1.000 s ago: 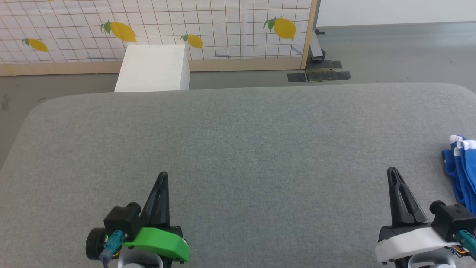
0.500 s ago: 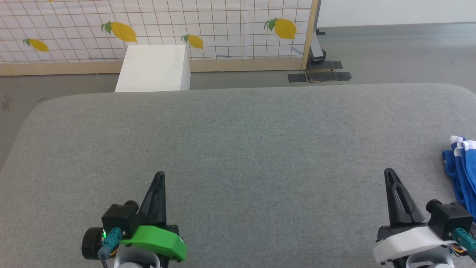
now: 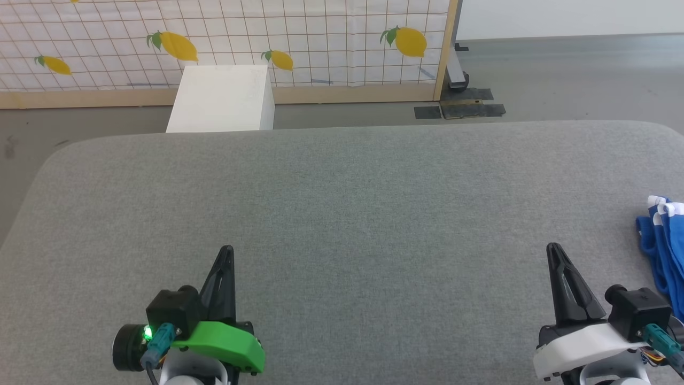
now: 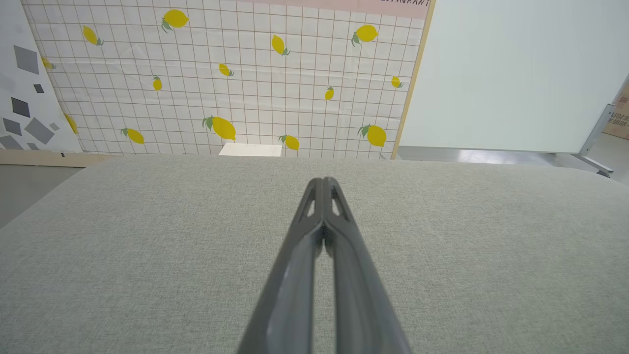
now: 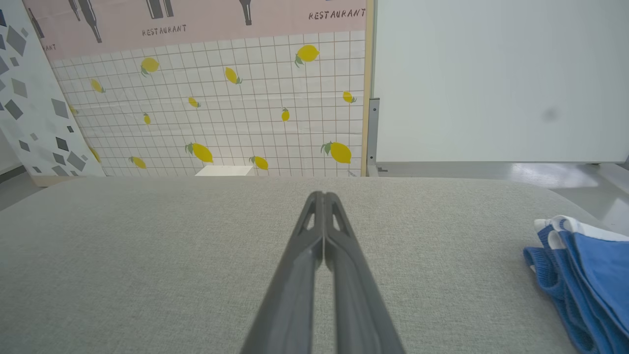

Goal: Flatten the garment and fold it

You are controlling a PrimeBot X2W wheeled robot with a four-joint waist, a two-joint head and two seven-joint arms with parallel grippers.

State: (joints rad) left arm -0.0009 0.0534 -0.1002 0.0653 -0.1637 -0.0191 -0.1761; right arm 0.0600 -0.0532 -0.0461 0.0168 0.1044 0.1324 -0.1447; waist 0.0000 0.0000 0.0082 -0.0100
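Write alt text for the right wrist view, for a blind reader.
The right gripper, shut and empty, points across a grey padded table. A crumpled blue garment with white trim lies to its right; a lemon-patterned wall stands behind.

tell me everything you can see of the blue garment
The garment is bright royal-blue soft fabric with white trim bands at its far end, bunched in loose folds. It lies on the grey cushioned surface at the robot's far right, cut off by the frame edge. Nothing grips it; the right gripper sits apart, jaws shut.
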